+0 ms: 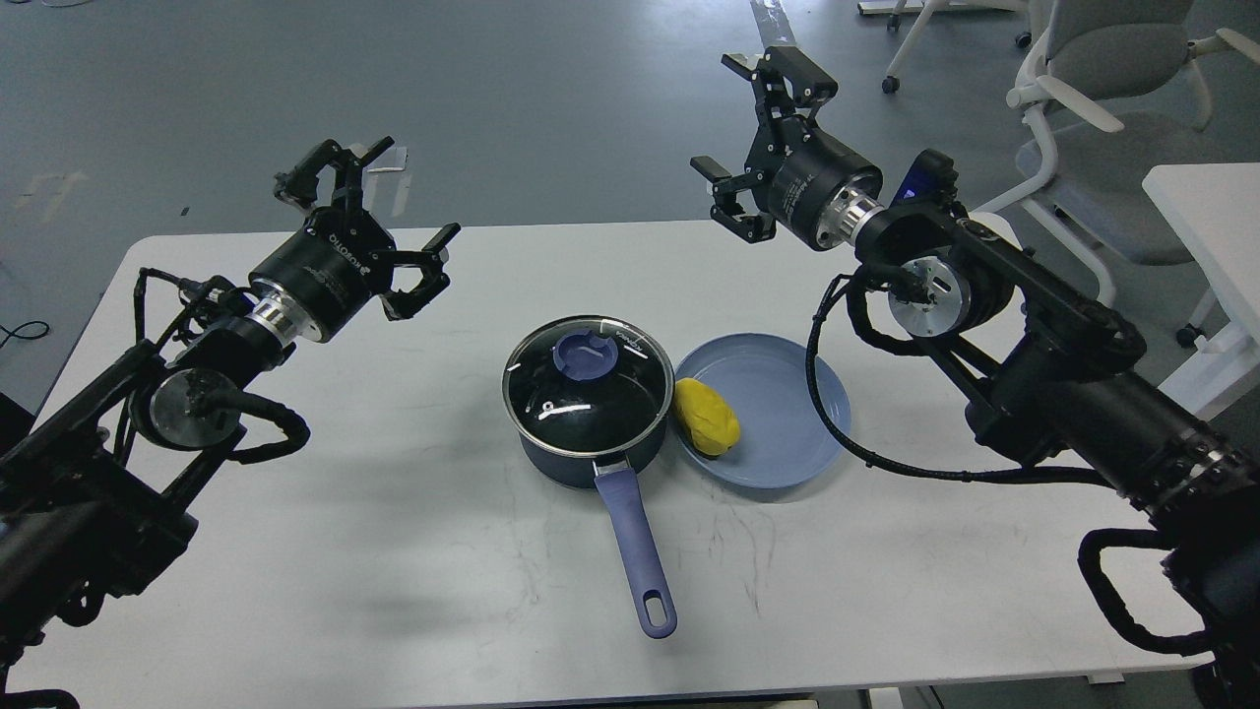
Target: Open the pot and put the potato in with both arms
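Observation:
A dark blue pot stands at the middle of the white table, its long blue handle pointing toward me. A glass lid with a blue knob covers it. A yellow potato lies on the left part of a blue plate, right beside the pot. My left gripper is open and empty, raised well to the left of the pot. My right gripper is open and empty, raised above the table's far edge, behind the plate.
White office chairs stand on the grey floor at the back right. Another white table's corner shows at the right edge. Black cables hang from my right arm close to the plate.

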